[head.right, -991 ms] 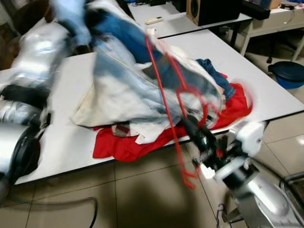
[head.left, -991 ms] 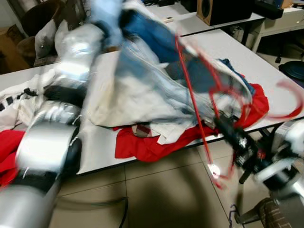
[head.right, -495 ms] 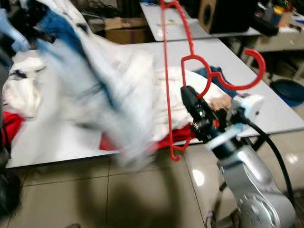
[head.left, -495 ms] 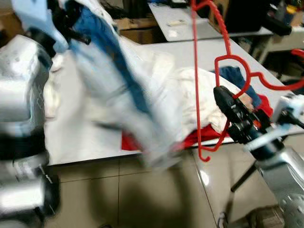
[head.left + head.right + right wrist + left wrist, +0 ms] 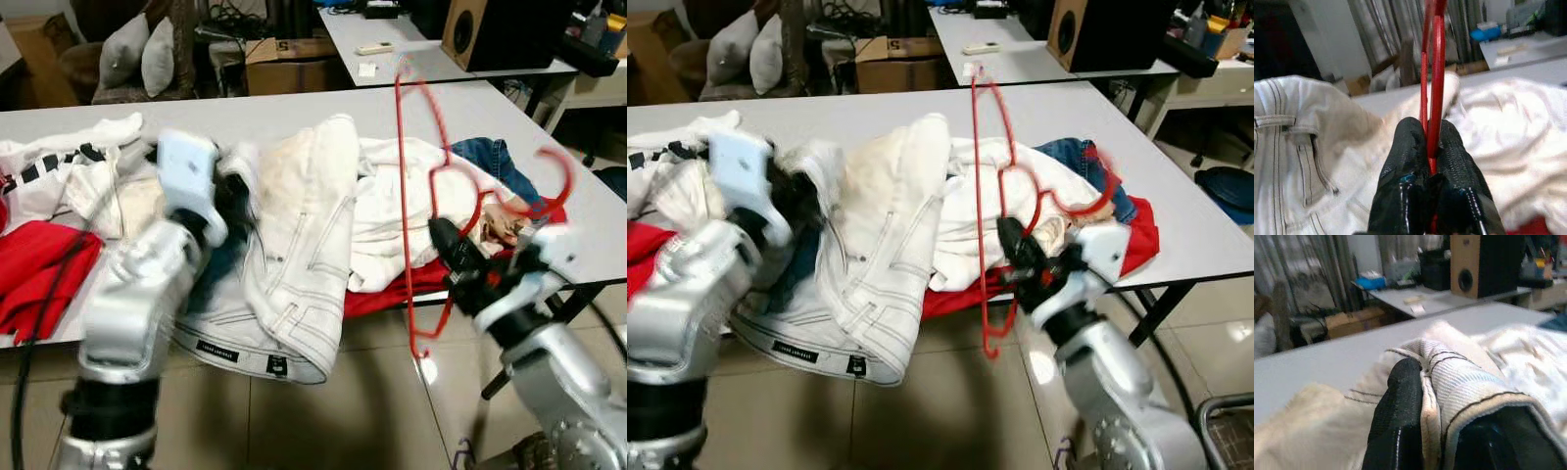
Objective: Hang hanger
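Note:
A red plastic hanger (image 5: 404, 147) stands upright over the table's front edge, its hook (image 5: 554, 174) pointing right. My right gripper (image 5: 448, 247) is shut on the hanger's thin bar; in the right wrist view both fingers (image 5: 1405, 147) press on the red bar (image 5: 1433, 83). A pair of white jeans (image 5: 294, 274) drapes over the front edge of the table. My left gripper (image 5: 235, 204) is shut on the jeans' upper part, and the left wrist view has ribbed white fabric (image 5: 1459, 382) pinched between the black fingers (image 5: 1400, 416).
The white table (image 5: 245, 113) carries a heap of clothes: a white garment (image 5: 402, 191), blue denim (image 5: 495, 159), red cloth (image 5: 387, 294) under them and more red cloth (image 5: 39, 264) at the left. Behind stand a speaker (image 5: 500, 29), a cardboard box (image 5: 294, 49) and cushions (image 5: 142, 59).
The left arm has come down with the white jeans, from held high to draped on the table edge. The hanger has stayed upright in the right gripper and sunk a little.

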`<state>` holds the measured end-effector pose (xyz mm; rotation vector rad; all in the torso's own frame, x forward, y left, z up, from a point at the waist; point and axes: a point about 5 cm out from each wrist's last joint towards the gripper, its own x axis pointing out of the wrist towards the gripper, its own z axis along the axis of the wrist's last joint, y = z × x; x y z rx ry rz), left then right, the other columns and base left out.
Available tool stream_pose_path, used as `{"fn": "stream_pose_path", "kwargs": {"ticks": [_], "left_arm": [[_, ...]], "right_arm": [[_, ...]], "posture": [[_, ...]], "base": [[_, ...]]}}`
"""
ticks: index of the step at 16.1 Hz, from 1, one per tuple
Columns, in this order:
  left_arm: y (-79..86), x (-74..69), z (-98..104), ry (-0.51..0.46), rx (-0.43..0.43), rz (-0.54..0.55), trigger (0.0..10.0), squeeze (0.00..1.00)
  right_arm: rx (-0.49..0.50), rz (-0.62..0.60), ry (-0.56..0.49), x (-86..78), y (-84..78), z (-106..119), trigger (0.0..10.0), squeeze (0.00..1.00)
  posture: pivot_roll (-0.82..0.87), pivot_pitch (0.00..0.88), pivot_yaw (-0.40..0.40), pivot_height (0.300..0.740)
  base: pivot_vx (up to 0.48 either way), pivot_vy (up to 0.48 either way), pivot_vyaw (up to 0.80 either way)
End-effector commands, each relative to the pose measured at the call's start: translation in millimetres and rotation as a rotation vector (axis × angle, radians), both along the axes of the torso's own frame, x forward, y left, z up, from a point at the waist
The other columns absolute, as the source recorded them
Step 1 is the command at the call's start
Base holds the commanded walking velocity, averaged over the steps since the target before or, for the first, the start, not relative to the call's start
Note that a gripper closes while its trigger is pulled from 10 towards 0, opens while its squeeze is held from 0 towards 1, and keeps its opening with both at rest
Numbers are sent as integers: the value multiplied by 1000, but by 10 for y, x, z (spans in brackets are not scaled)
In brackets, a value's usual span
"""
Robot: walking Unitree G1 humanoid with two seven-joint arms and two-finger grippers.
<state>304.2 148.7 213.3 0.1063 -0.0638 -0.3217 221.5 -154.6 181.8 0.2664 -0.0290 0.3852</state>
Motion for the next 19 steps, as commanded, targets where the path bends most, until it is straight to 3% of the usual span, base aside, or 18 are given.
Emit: {"fn": "stream_pose_path", "kwargs": {"ticks": [1,7,19], "left_arm": [[-2,-25,-16,5,19,15,10000,0],[3,-54,-54,19,26,37,10000,0],[-54,-77,-50,23,48,7,10000,0]], "right_arm": [[-30,0,4,-11,6,-3,10000,0],[-59,13,14,10,42,-42,10000,0],[-76,35,20,-6,54,-69,10000,0]], "posture": [[22,0,69,740],[37,0,56,740],[41,0,60,740]], "base": [[-307,0,0],[-268,0,0],[-51,0,0]]}}
